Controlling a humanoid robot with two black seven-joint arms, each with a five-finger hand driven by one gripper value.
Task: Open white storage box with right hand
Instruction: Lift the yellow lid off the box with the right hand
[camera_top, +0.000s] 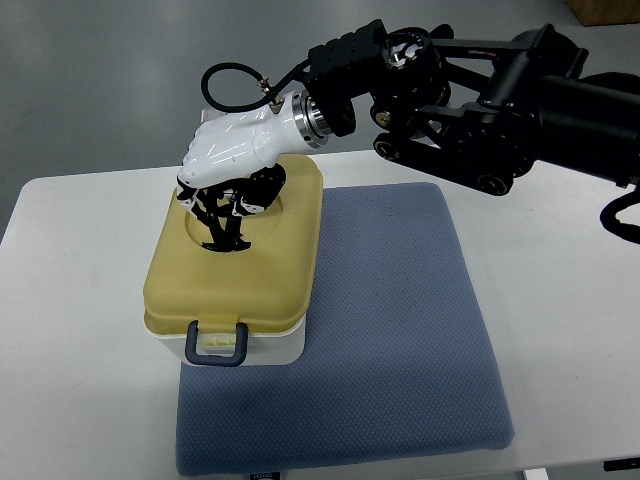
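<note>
A white table (70, 300) fills most of the frame, with a blue-grey mat (400, 330) lying across its centre and lower right. At centre left stands the box (235, 275), white-bodied with a yellowish lid, its right part on the mat's left edge; a dark latch (218, 343) with a pale clip sticks out undone on its lower side. The right arm (500, 100), black, comes in from the upper right. Its white right hand (232, 160) rests over the lid's upper part, dark fingers (222, 215) curled down into the round recess there.
</note>
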